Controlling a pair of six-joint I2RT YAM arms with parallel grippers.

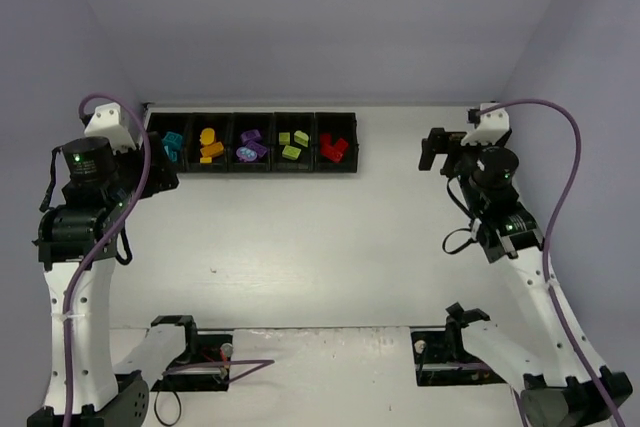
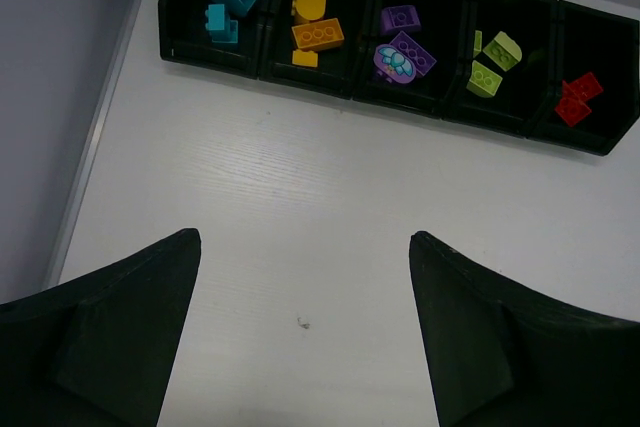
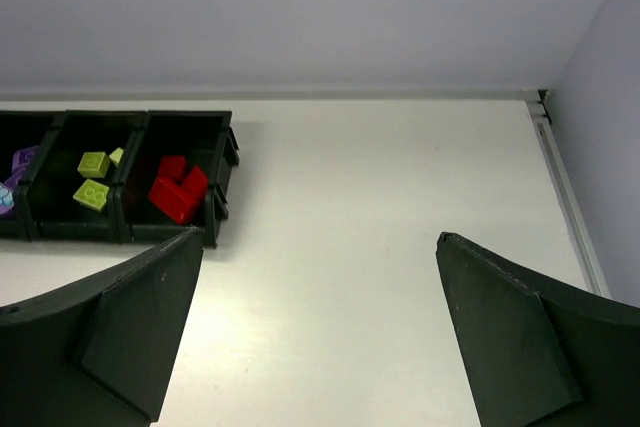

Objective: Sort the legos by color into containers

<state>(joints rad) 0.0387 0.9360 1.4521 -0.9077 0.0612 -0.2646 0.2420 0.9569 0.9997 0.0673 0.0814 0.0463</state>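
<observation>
The white table (image 1: 330,237) carries the row of black containers (image 2: 455,117) along its far edge. The left gripper (image 2: 305,242) hangs near the row's teal end and the right gripper (image 3: 320,239) is off beyond its red end. Both are spread wide and hold nothing. The legos (image 2: 315,35) lie sorted, one colour per bin: teal, orange, purple, lime green, red. The red bricks (image 3: 178,192) seem stacked together.
</observation>
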